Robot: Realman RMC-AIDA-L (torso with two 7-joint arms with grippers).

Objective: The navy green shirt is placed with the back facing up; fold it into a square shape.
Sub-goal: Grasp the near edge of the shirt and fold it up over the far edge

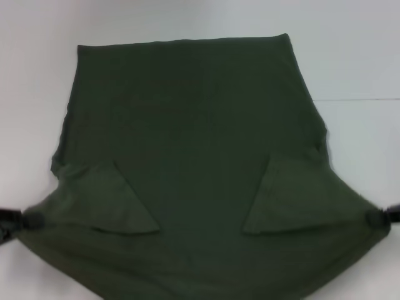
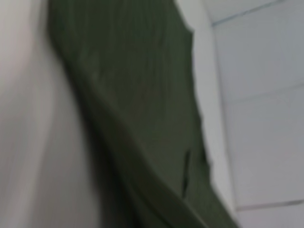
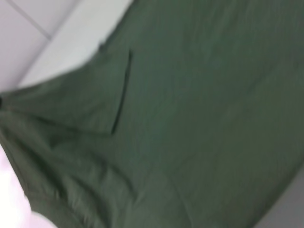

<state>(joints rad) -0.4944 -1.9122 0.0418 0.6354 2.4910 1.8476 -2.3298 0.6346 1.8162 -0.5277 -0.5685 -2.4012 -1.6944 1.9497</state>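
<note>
Head view shows one navy green shirt (image 1: 200, 162) spread on one white table (image 1: 350, 56), and two black grippers, one at each of the shirt's near corners. The shirt is plain, matte, soft olive cloth without print. Its far edge lies flat and nearly straight, its sides widen toward the robot, and two sleeves are folded inward onto the body as triangular flaps. The left gripper (image 1: 25, 220) is clamped on the shirt's near left corner, and the right gripper (image 1: 377, 217) is clamped on its near right corner; the cloth is pulled to a point at each. Between the shirt's two held corners the near edge sags in a curve. Both wrist views show only blurred green cloth and pale table.
</note>
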